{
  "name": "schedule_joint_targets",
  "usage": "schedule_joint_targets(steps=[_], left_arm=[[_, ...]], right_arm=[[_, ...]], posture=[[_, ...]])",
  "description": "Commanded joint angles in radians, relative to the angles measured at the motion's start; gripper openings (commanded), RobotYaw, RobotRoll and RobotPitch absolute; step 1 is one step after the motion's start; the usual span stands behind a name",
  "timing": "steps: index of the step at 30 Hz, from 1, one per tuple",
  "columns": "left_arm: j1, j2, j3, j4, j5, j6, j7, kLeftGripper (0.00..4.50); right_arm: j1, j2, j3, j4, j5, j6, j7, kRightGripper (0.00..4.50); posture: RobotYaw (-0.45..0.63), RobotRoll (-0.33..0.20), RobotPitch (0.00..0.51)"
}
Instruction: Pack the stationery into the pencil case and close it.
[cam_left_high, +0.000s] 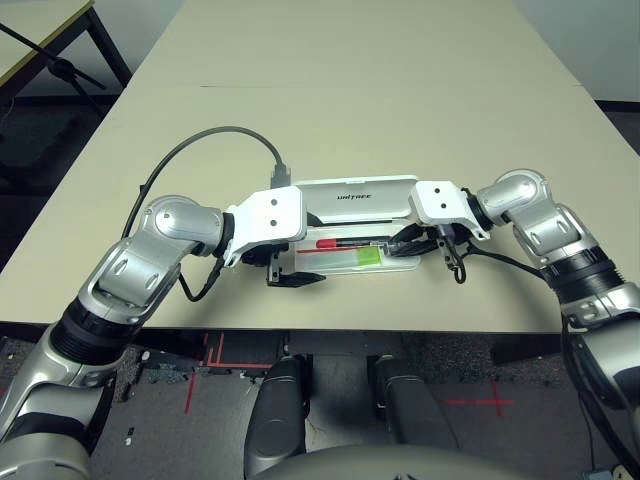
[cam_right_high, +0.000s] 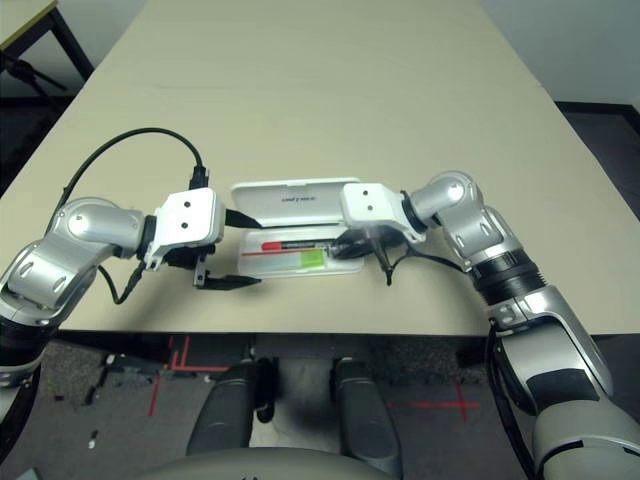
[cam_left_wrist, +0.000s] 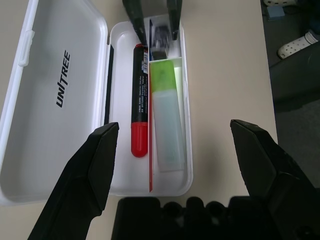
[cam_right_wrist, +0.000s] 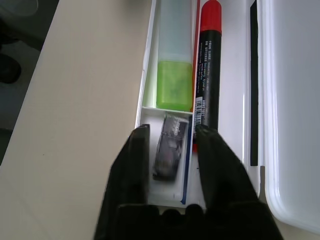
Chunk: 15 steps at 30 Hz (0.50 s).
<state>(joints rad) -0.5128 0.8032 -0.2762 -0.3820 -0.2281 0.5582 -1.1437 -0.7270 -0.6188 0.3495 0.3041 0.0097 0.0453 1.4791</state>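
Beige tabletop (cam_left_high: 380, 90) stretches away from the robot, and near its front edge lies the white pencil case (cam_left_high: 355, 225), open, its lid (cam_left_wrist: 50, 100) leaning back on the far side with the dark "UNITREE" lettering facing the robot. Inside the tray, the red marker (cam_left_wrist: 140, 107) lies lengthwise along the side nearer the lid, and the flat white stick with a green end (cam_left_wrist: 165, 117) lies beside it along the tray's near wall. In a small end compartment at the tray's right end sits a small dark block (cam_right_wrist: 171, 145).

At the case's left end the left gripper (cam_left_wrist: 175, 150) hangs with its black fingers spread wide and nothing between them. At the case's right end the right gripper (cam_right_wrist: 172, 137) reaches into the end compartment, its fingers parted a little to either side of the block; whether they press on it cannot be told.
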Motion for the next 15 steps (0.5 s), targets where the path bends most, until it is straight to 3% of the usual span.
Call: schedule_joint_targets(steps=[1, 5, 15], left_arm=[[0.000, 0.011, -0.009, -0.022, 0.007, 0.005, 0.002, 4.50], [0.001, 0.010, -0.010, -0.019, 0.008, 0.003, 0.002, 4.50], [0.017, 0.011, -0.007, -0.021, 0.005, 0.003, 0.005, 4.50]], right_arm=[[0.002, -0.013, -0.014, -0.008, 0.026, 0.008, 0.015, 2.85], [0.011, -0.042, -0.051, -0.040, 0.090, 0.086, 0.051, 4.35], [0.095, -0.219, -0.220, -0.085, 0.254, 0.242, 0.089, 4.43]], posture=[[0.11, 0.000, 0.148], [0.11, 0.000, 0.150], [0.09, 0.000, 0.159]])
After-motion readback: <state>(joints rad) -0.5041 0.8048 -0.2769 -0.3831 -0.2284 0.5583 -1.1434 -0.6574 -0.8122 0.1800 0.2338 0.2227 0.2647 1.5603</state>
